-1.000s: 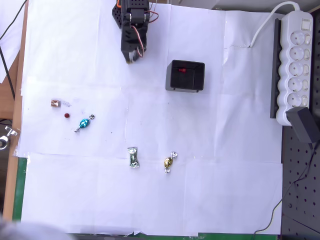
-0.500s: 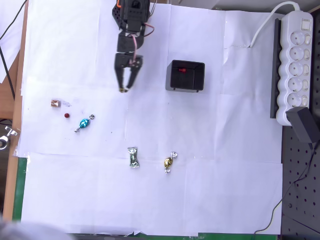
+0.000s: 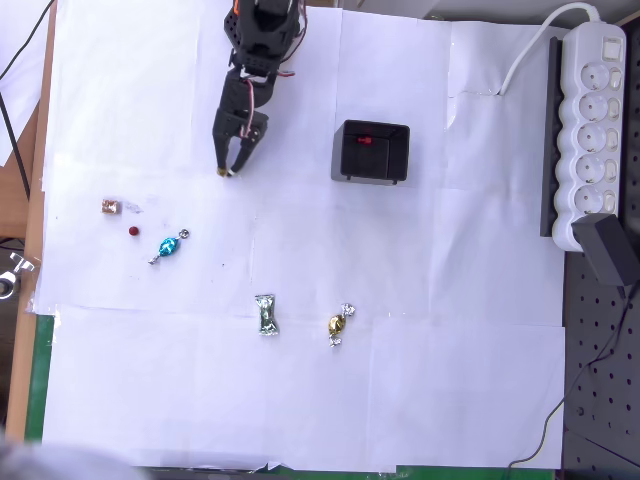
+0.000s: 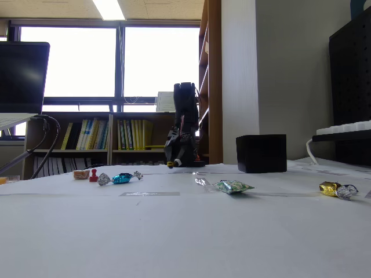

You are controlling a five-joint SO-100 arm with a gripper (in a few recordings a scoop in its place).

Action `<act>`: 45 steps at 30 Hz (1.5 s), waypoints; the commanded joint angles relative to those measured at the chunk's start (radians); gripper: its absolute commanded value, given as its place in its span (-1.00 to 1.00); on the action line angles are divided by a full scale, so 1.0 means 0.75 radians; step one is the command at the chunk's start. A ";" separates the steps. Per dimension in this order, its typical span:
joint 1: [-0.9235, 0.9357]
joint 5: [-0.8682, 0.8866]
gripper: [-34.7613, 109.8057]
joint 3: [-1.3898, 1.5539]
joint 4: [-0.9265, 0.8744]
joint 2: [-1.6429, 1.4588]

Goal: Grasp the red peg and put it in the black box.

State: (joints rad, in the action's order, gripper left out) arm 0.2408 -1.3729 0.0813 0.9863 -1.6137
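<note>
Where the white paper sheet covers the table, we take the black box as our landmark. In the overhead view it sits right of the arm, its dark hollow open upward with a small red patch showing inside near the far wall. In the fixed view the black box stands on the sheet to the right of the arm.

Left of the box in the overhead view, the gripper points down and slightly left, its tips over bare paper. We see the two fingers as a narrow fork with a small gap between them, and nothing lies between them. In the fixed view the gripper hangs low, close to the sheet, but we cannot tell from there how far the fingers stand apart.

The red peg lies well left of the box and lower in the overhead view, well apart from the gripper. Just beside it, up and to the left, is a small pinkish-brown square piece; on its other side, lower right, is a blue-wrapped candy. In the fixed view the red peg stands upright, far left of the box.

Below the box in the overhead view lie a green-wrapped candy and a gold-wrapped candy, near each other. Far right of the box, a white power strip rests at the sheet's edge.
</note>
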 commanded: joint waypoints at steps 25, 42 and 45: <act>0.223 -0.072 -0.52 0.581 0.403 -0.612; 0.329 -0.106 -0.51 0.822 0.409 -0.806; 0.335 -0.141 -0.49 0.837 0.464 -0.857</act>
State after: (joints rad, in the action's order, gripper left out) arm 0.4663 -1.4527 0.6596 1.2809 -2.2319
